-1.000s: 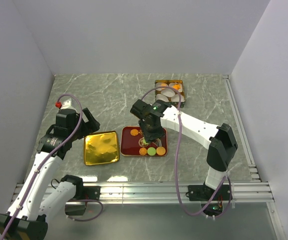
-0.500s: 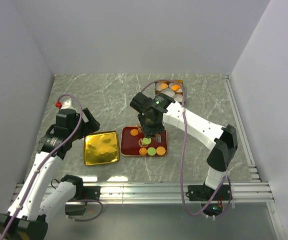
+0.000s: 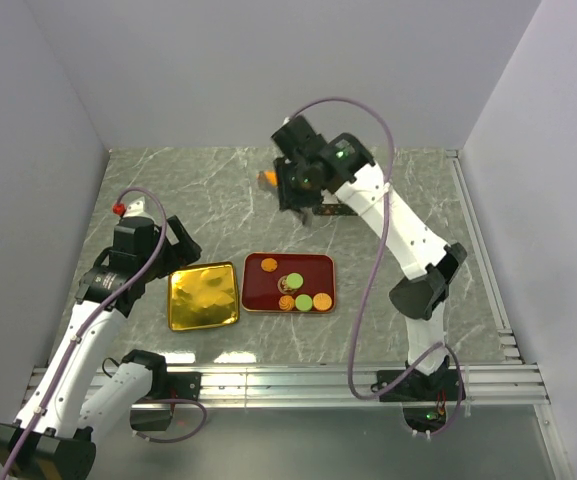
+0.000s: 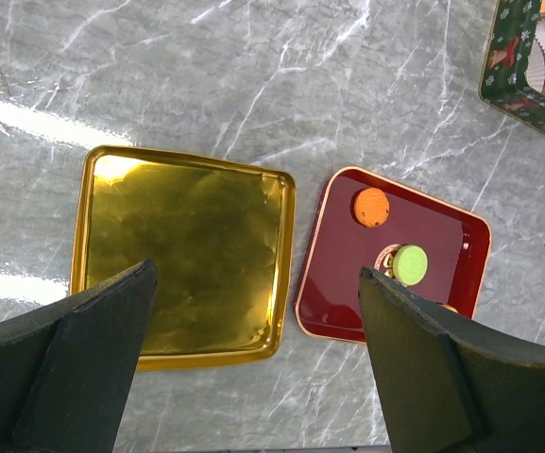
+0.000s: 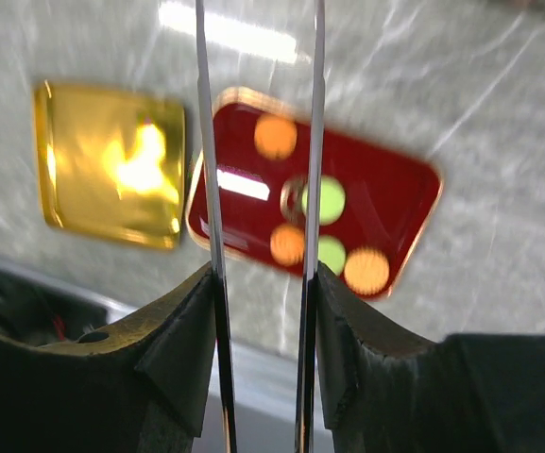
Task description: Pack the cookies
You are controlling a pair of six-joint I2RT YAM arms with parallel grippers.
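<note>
On the grey marble table (image 3: 408, 200) I see cookies (image 3: 303, 297) in a red tray (image 3: 318, 268). My right gripper (image 3: 303, 190) pinches an orange cookie. My left gripper (image 4: 253, 377) is wide open and holds nothing.

I see two trays side by side on the tabletop (image 3: 208, 190), edges nearly touching: the lid tray (image 3: 204, 296) to the left, the cookie tray (image 3: 290, 282) to the right. The cookies (image 3: 295, 281) lie in the right one. A tin (image 4: 529, 58) sits farther back and right, behind the raised right arm (image 3: 368, 200).
</note>
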